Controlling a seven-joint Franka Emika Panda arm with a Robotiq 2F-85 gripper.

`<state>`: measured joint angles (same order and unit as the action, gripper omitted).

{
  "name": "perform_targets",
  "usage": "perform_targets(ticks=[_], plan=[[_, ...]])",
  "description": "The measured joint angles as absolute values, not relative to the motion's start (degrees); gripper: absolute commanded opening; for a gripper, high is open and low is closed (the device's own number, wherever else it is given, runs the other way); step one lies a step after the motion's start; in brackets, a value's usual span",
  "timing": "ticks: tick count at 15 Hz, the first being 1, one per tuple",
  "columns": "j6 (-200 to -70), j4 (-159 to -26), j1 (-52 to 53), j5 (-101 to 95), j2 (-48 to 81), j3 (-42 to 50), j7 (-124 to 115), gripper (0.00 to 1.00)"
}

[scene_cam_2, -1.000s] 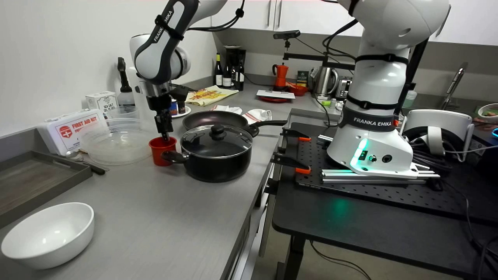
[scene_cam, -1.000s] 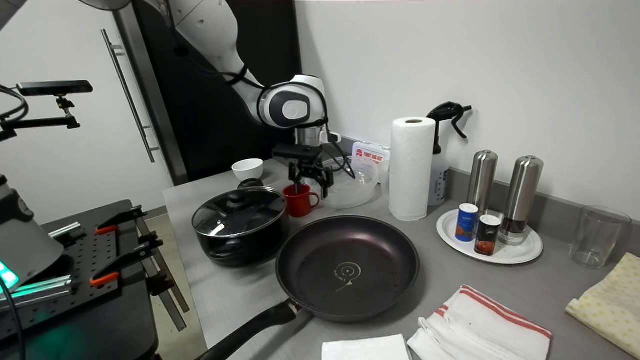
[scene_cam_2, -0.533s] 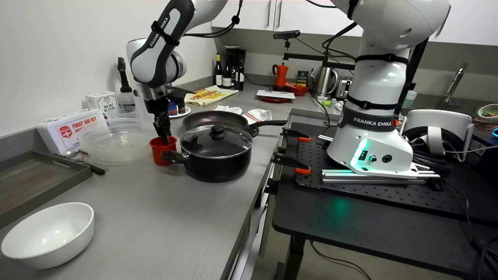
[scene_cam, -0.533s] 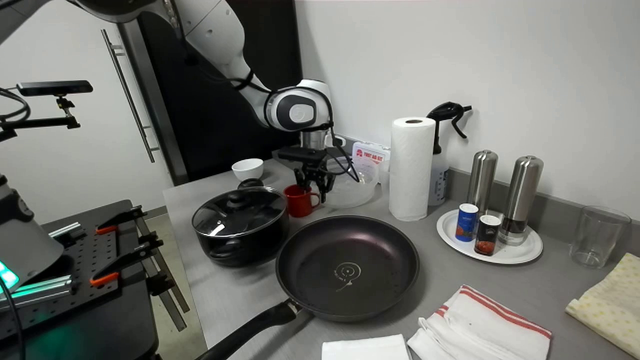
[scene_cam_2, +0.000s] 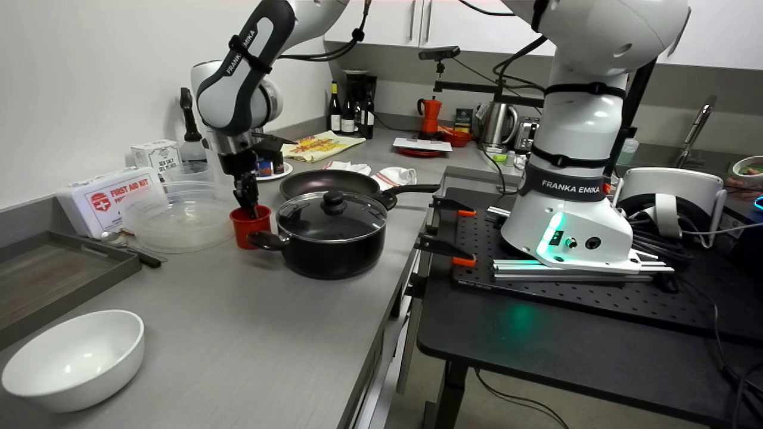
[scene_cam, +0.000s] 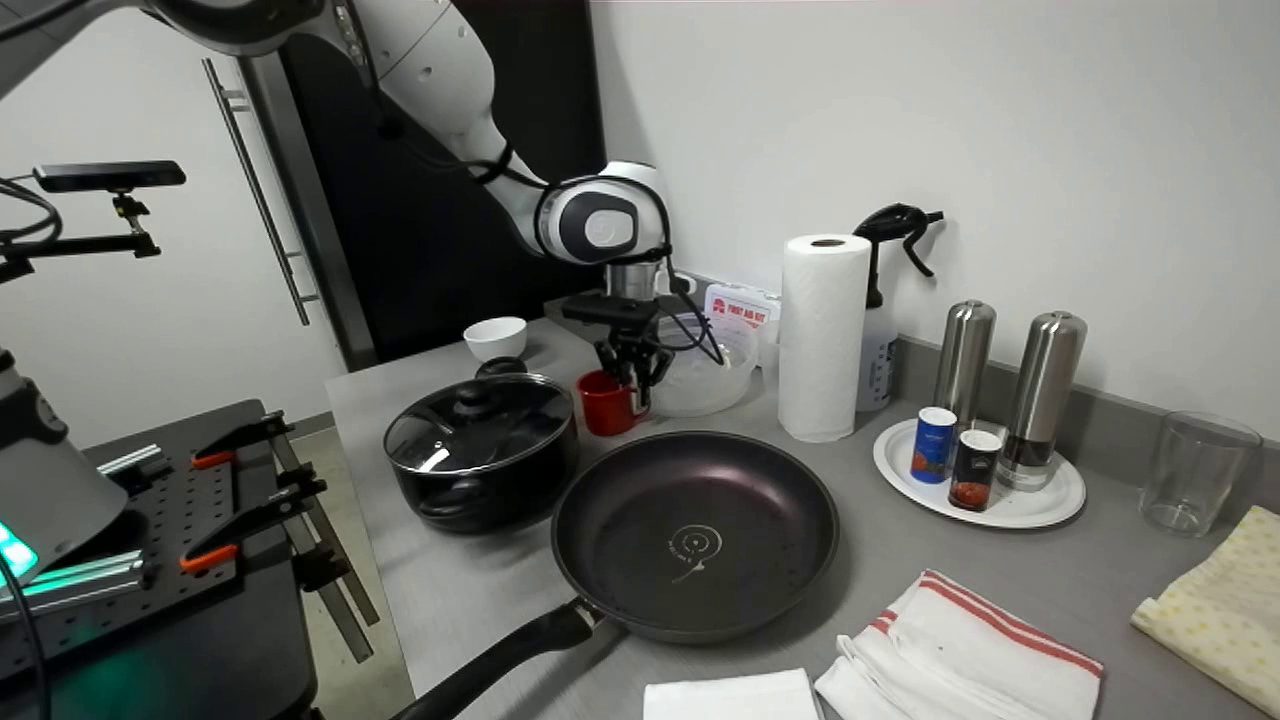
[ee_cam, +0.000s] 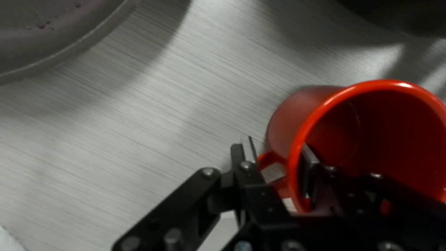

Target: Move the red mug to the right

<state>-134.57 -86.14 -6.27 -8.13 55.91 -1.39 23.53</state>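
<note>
Jaws are straddling the wall (ee_cam: 292, 113) of the red mug (ee_cam: 369, 139) near a lidded pot (scene_cam: 482, 455), presumably for pinching; whether they're gripping is unclear.

Both exterior views are evenly bright and fairly sharp. White glare streaks a glass lid (scene_cam: 480, 428) near the gripper (ee_cam: 278, 148); well apart from the gripper, a green light (scene_cam_2: 549, 233) tints a black table (scene_cam_2: 520, 328). In the wrist view, soft shadows cross the counter (ee_cam: 167, 132) below the gripper, whose closest parts blur; the red mug (ee_cam: 366, 132) is shiny-rimmed but dark inside.
</note>
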Motion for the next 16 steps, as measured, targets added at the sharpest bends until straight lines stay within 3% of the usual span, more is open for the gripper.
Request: perform_targets(ticks=[16], plan=[[-134.3, -89.0, -5.5, -8.2, 52.3, -1.6, 23.5, 0.02]])
